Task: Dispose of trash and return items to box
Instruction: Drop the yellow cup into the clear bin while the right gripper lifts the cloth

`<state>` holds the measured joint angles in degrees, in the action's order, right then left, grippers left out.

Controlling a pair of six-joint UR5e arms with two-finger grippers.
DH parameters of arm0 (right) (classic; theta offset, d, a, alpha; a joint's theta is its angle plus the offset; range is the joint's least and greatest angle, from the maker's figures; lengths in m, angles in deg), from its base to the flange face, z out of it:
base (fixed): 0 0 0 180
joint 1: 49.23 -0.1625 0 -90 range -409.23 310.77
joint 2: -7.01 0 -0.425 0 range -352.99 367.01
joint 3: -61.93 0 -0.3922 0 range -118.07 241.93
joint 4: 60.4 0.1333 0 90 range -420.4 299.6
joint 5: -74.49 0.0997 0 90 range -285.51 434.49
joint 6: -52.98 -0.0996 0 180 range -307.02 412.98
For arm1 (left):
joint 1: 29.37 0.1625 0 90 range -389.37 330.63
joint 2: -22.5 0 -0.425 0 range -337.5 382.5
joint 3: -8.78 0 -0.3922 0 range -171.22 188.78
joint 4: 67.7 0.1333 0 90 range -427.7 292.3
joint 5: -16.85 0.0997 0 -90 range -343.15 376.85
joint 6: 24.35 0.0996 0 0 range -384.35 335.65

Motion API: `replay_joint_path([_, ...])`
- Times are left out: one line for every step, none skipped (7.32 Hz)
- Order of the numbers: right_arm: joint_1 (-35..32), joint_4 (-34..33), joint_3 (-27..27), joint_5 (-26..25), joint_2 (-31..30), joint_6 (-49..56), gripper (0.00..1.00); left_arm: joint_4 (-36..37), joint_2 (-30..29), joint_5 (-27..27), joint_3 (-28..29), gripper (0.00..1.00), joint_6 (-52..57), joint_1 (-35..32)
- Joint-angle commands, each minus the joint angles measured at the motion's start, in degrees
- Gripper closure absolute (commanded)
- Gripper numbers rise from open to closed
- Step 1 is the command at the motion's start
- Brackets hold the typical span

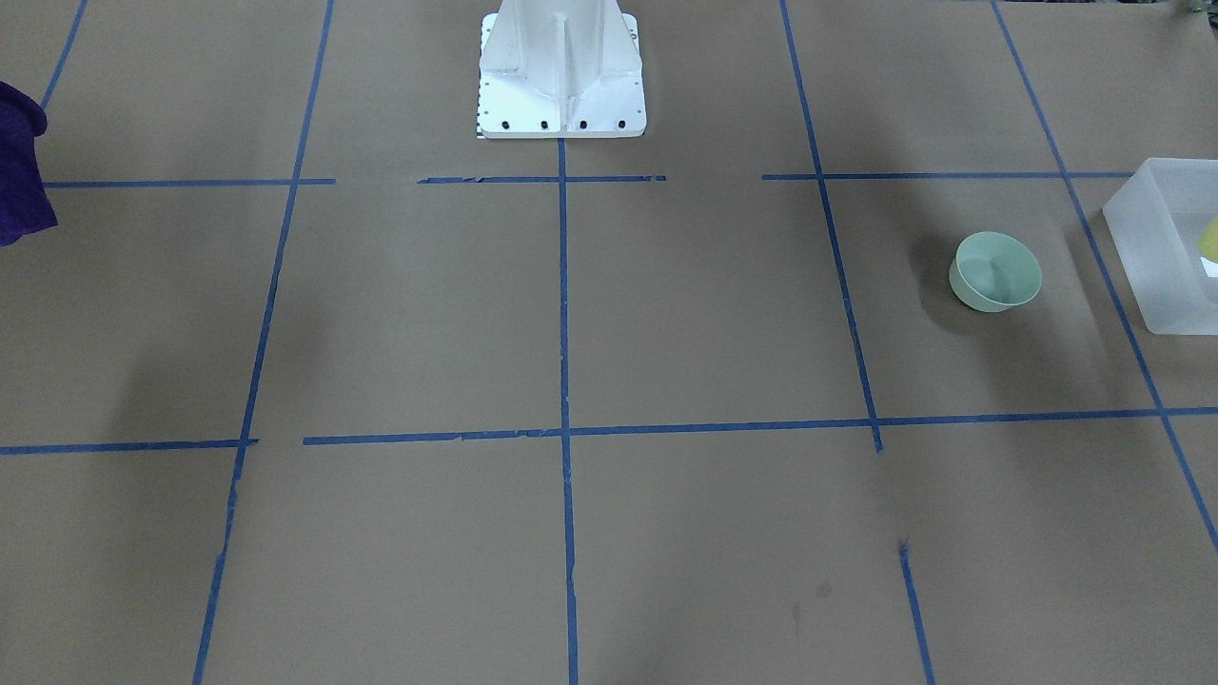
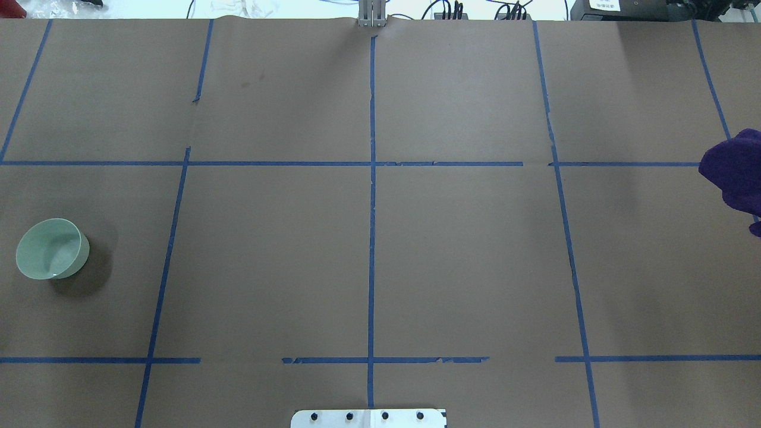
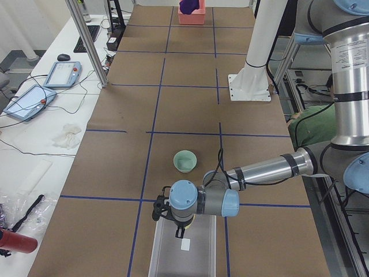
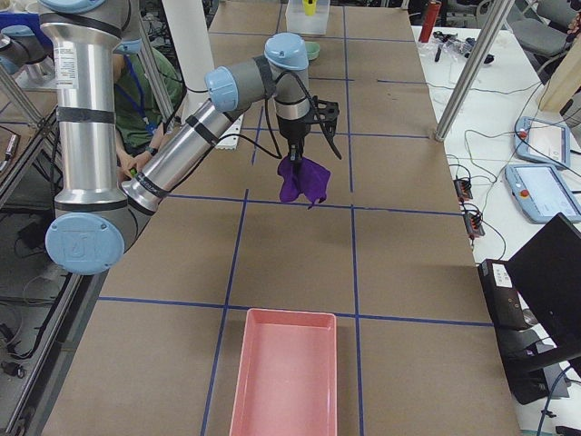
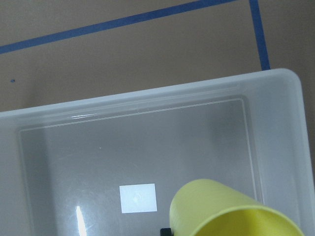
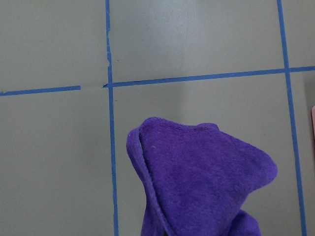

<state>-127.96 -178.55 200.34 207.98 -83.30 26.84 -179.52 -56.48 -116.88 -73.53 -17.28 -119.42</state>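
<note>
my left tool (image 3: 179, 229) hangs over one end of the box (image 5: 147, 101). the yellow cup (image 5: 221, 211) shows tilted, above the box floor. i cannot tell whether the tool is clamped on it. a purple cloth (image 6: 202, 177) dangles below my right tool (image 4: 296, 150), off the surface (image 2: 464, 255); that grip i cannot tell either. a green bowl (image 2: 50, 248) stands near the box.

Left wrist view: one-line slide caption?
Yellow cup over the open frosted box, white label at its bottom.
</note>
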Motion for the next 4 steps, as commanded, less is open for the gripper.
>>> replay_joint_path([-2.8, -1.0, 0.1, -0.2, -0.3, 4.4, 1.0, -2.0, 0.0, -2.9, 2.2, 1.0, -1.0, 0.2])
replay_joint_path([-3.7, -1.1, 0.0, -0.4, -0.6, 5.6, 1.0, -2.1, -0.1, -4.0, 2.8, 1.0, -0.9, 0.5])
replay_joint_path([-4.8, -1.9, -0.1, -0.5, -0.7, 7.1, 1.0, -3.2, -0.1, -4.4, 3.6, 1.0, -1.0, 0.8])
replay_joint_path([-6.3, -2.9, -0.2, -0.6, -0.6, 10.0, 1.0, -3.5, -0.1, -6.2, 4.1, 1.0, -0.9, 1.3])
